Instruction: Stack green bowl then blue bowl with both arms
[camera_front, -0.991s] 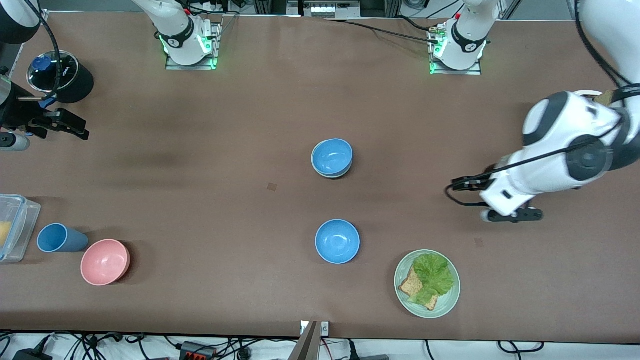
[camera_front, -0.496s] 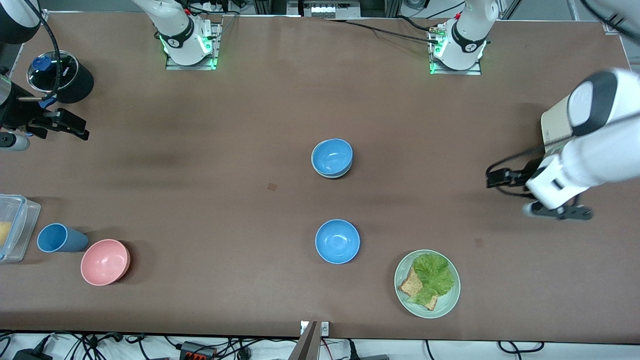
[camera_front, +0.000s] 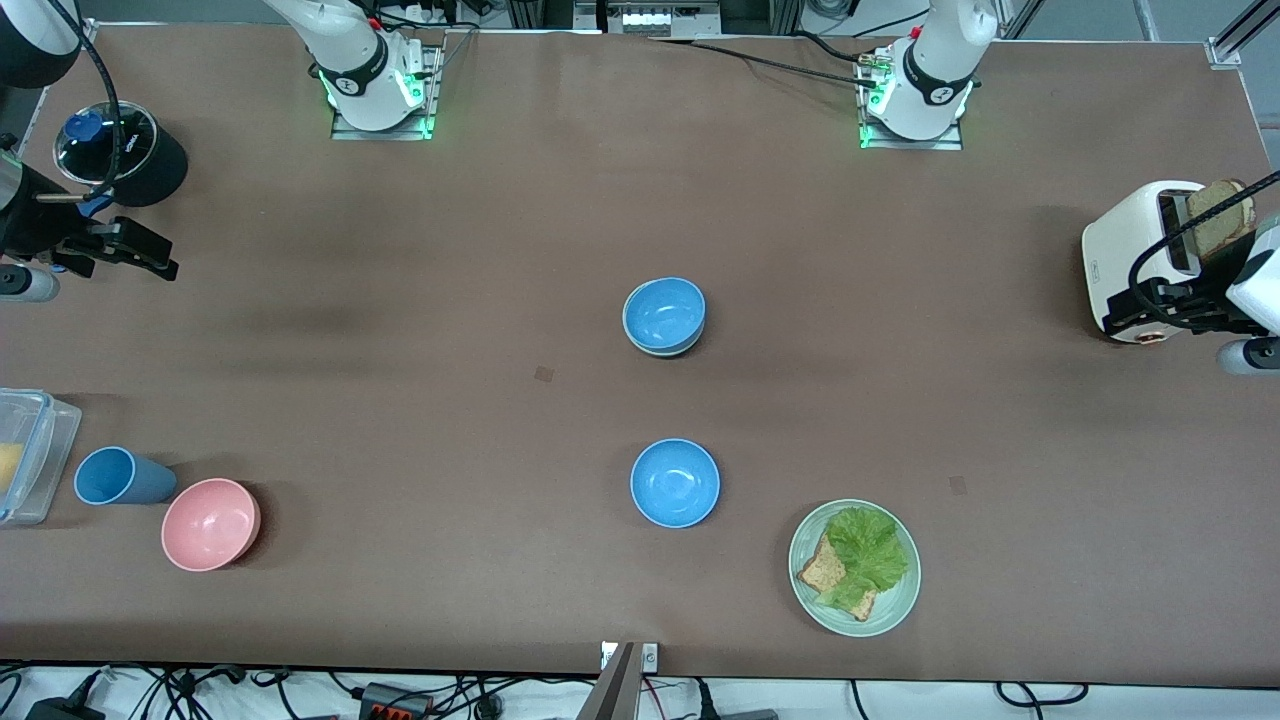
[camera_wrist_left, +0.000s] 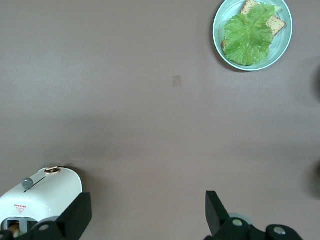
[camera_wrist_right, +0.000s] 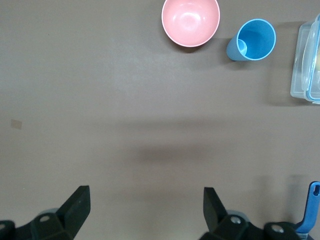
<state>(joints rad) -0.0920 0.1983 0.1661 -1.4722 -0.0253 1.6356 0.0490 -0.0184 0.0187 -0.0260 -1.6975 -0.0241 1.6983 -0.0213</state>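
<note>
With the blue bowl (camera_front: 665, 313) nested in the green bowl (camera_front: 662, 349) mid-table, the stack looks finished: the left gripper (camera_front: 1190, 305) has withdrawn, fingers released, over the toaster (camera_front: 1125, 255), while the right gripper (camera_front: 118, 250) waits open-fingered well away.

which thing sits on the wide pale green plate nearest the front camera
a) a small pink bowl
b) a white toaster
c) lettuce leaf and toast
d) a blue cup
c: the wide pale green plate carries a green lettuce leaf lying over brown toast slices; the left wrist view shows the same.
</note>
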